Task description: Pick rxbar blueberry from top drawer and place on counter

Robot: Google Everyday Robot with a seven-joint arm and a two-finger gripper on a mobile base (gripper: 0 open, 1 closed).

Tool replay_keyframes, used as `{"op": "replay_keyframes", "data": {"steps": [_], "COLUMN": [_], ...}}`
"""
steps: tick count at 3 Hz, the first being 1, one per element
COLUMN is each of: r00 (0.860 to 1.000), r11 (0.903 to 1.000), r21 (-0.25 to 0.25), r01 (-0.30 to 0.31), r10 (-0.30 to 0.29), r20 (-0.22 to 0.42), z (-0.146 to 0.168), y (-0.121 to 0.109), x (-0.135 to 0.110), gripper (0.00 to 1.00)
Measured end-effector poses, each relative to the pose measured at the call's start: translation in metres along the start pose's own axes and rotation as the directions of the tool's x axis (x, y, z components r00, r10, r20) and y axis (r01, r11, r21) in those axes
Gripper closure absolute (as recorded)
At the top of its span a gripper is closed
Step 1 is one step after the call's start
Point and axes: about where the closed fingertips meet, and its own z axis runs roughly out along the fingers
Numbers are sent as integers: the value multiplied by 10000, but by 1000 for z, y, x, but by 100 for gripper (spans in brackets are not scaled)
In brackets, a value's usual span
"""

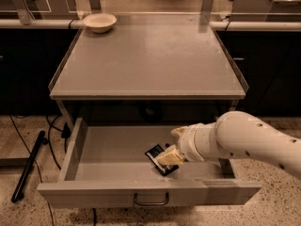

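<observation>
The top drawer [89, 161] stands pulled open below the counter [146, 60], with its curved handle [151, 200] on the front panel. The rxbar blueberry [155, 153], a dark wrapper with white print, lies on the drawer floor right of centre. My gripper [168, 157] reaches in from the right on a white arm and sits down on the bar's right part, covering it. The bar's left end shows beyond the gripper.
A cream bowl [99, 21] sits at the counter's far left corner. Black side cabinets flank the counter. A black pole [28, 166] and cables lie on the floor to the left. Clear raised strips edge the counter.
</observation>
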Motion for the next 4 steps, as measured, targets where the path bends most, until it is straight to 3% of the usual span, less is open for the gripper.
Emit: {"op": "replay_keyframes", "data": {"steps": [1, 2, 3, 4], "r00": [10000, 9999, 9998, 9990], "r11": [10000, 10000, 10000, 9996], "r21": [67, 5, -70, -148], "r01": [28, -8, -63, -245], "r10": [-28, 8, 62, 240], "r20": [-40, -118, -199, -375], "z": [2, 17, 32, 55], "y": [-1, 2, 4, 6], "x": [1, 8, 14, 25], "gripper": [51, 33, 27, 29]}}
